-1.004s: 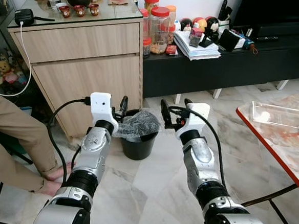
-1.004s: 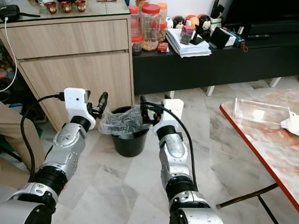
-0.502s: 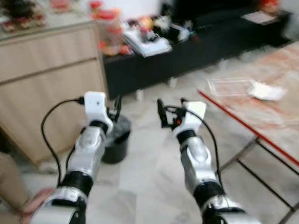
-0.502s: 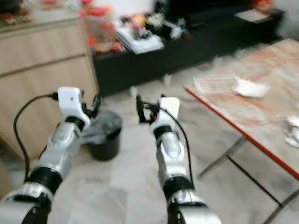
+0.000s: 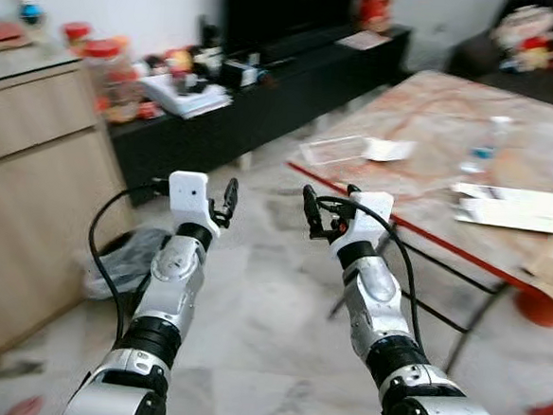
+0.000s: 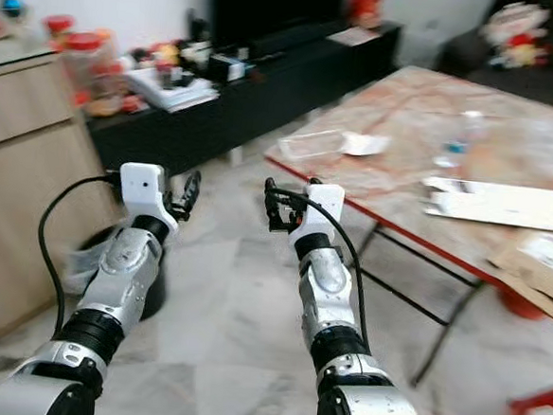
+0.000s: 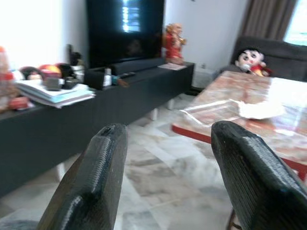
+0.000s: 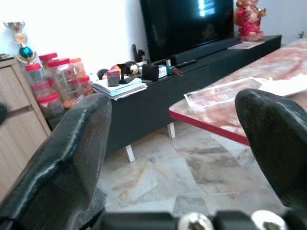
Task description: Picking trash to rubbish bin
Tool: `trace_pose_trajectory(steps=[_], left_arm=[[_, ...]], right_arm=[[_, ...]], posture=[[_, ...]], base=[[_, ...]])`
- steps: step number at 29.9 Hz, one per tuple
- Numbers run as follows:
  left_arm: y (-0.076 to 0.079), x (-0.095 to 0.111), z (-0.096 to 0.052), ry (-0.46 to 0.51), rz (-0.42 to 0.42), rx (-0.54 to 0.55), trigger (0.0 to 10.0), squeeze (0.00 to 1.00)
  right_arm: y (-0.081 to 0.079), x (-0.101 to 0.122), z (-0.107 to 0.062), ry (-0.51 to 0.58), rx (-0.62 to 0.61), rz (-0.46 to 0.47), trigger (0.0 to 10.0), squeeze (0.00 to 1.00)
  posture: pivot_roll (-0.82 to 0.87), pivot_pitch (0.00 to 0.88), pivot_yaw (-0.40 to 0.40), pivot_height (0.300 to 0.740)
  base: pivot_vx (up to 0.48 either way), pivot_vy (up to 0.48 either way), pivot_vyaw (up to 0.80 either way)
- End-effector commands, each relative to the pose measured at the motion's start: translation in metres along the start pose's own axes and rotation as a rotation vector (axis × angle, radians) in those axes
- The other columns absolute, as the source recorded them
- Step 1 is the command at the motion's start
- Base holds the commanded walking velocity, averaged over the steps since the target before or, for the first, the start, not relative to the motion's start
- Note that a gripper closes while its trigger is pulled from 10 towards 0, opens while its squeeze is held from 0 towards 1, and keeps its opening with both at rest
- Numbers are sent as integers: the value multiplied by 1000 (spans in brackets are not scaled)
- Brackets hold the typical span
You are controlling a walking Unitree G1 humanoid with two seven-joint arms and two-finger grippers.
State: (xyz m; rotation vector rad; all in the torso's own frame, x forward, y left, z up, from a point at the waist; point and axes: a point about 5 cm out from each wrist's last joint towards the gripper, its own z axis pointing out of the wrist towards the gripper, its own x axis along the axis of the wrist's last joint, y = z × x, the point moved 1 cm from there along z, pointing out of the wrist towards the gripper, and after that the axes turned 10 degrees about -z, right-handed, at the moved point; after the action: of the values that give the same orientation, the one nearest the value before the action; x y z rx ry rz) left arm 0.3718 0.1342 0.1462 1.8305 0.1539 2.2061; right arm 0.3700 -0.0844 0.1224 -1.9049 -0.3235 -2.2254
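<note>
Both hands are empty right now: left end effector (image 5: 223, 202) and right end effector (image 5: 326, 211) are spread apart over the floor. Trash is on the tabletop (image 5: 434, 133): crumpled paper (image 5: 388, 150) near its near edge. Rubbish bin (image 5: 129, 254) sits by the cabinet (image 5: 30, 200), so looks like lots left.

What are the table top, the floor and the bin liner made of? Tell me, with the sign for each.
Table top: looks like polished marble or a marble-look laminate, pink-veined and glossy, with a red edge.
Floor: likely polished marble or stone-look tile, pale with grey veins, joints and sheen.
Bin liner: seems thin plastic film, grey and crumpled; blur leaves it uncertain.
</note>
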Motion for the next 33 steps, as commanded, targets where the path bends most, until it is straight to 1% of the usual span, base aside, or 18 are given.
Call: trace_pose_trajectory(steps=[1,18,23,24,28,33], left_arm=[[3,1,1,3,-2,-6,10000,0],[5,0,0,-8,8,-14,10000,0],[4,2,1,-9,15,-11,10000,0],[3,3,1,-1,27,2,10000,0],[2,3,0,-3,25,6,10000,0],[4,3,0,-3,20,8,10000,0]], right_arm=[[2,3,1,6,-4,-5,10000,0],[2,3,1,4,-6,-5,10000,0],[-1,1,0,1,-4,-1,10000,0],[-2,1,0,1,-2,0,10000,0],[-3,1,0,6,3,6,10000,0],[-4,3,1,17,15,-4,10000,0]], posture=[[44,0,21,740],[40,0,22,740],[48,0,29,740],[48,0,29,740],[48,0,29,740],[48,0,30,740]], base=[[0,0,-800],[0,0,-800],[0,0,-800],[0,0,-800],[0,0,-797],[0,0,0]])
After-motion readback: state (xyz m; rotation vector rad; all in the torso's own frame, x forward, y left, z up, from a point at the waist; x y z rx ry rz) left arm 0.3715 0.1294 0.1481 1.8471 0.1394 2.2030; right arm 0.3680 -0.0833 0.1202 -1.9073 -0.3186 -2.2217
